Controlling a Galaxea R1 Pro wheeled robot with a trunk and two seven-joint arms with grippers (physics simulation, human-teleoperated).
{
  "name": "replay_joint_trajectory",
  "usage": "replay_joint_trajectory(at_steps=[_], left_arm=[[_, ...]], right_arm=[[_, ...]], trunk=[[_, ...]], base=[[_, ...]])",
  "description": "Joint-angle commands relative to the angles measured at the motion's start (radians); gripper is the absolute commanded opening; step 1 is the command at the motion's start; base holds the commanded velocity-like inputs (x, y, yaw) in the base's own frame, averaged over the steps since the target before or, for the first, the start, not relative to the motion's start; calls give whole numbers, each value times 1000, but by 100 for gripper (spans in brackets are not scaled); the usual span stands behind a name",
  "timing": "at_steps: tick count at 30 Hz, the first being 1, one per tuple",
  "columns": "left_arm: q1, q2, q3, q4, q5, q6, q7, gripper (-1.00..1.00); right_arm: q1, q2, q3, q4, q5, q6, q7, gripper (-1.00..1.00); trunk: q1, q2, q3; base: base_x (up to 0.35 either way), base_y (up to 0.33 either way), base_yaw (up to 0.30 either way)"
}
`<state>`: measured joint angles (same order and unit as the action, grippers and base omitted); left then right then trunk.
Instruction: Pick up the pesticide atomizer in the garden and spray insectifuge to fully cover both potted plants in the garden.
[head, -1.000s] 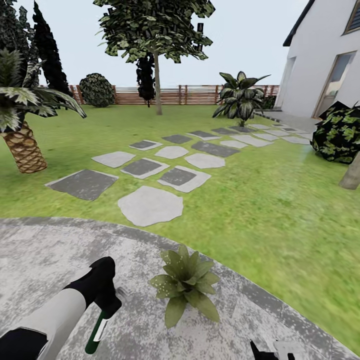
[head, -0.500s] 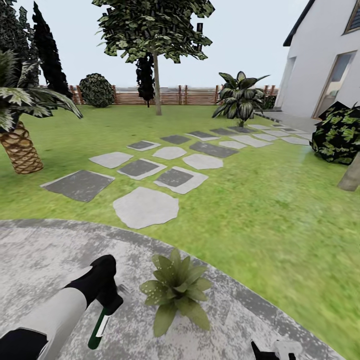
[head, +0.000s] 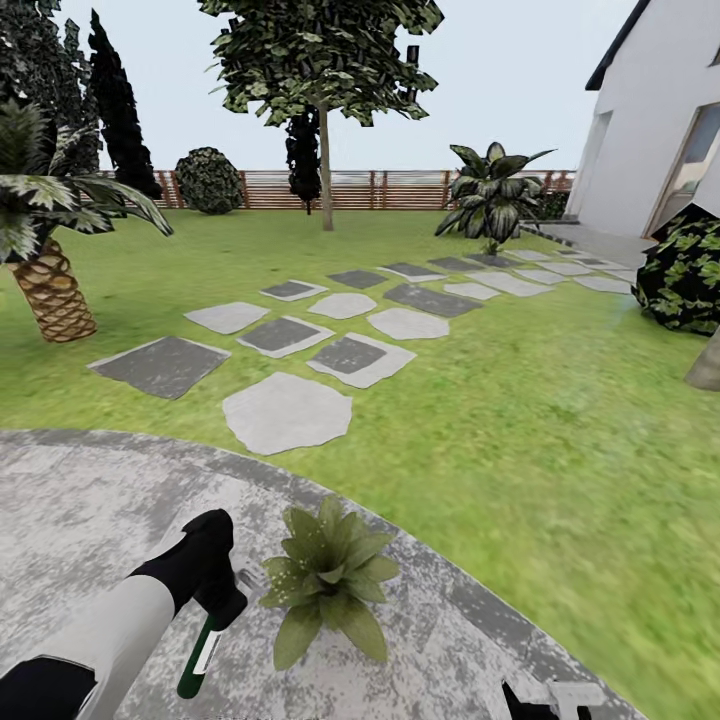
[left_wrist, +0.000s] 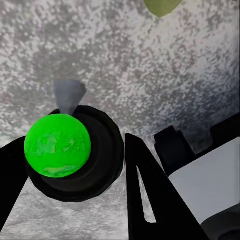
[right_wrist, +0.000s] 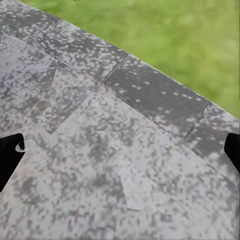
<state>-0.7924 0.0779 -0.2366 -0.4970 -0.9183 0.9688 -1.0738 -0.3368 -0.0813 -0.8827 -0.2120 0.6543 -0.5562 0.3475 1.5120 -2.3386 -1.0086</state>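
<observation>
My left gripper (head: 215, 598) is shut on the pesticide atomizer (head: 198, 655), a slim dark green bottle with a white label strip that hangs below the fingers over the round grey patio (head: 90, 510). Its pale grey spray head (head: 245, 578) points toward a potted plant (head: 325, 580), a low rosette of pointed green leaves standing just right of the gripper. In the left wrist view the bottle's bright green round end (left_wrist: 57, 145) sits between the black fingers (left_wrist: 145, 190), with the grey nozzle (left_wrist: 69, 95) beyond. My right gripper (right_wrist: 120, 152) is open over bare paving. The second potted plant is out of view.
Lawn (head: 520, 420) with grey stepping stones (head: 288, 412) stretches beyond the patio. A scaly-trunked palm (head: 55, 290) stands at the left, a tree (head: 325, 170) and brown slatted fence (head: 400, 188) at the back. A dark bush (head: 685, 275) and white house wall (head: 650, 150) are on the right.
The whole picture has shifted, so the camera has moved. The potted plant now shows further left, closer to the atomizer. My left gripper keeps its hold.
</observation>
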Motion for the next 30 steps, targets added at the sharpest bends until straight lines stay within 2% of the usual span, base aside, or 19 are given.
replay_joint_trajectory(at_steps=[1,20,30], left_arm=[[-1,0,-4,-2,-8,5,-10,-100],[-1,2,-6,-2,-8,4,-9,-100],[-1,2,-8,0,-10,4,-9,-100]], right_arm=[[-1,0,-9,0,2,-2,8,100],[-1,0,-9,2,2,-2,8,100],[-1,1,-9,2,2,-2,8,100]], trunk=[[0,0,-1],[0,0,-1],[0,0,-1]], base=[[0,-273,271],[0,-273,275],[0,-273,96]])
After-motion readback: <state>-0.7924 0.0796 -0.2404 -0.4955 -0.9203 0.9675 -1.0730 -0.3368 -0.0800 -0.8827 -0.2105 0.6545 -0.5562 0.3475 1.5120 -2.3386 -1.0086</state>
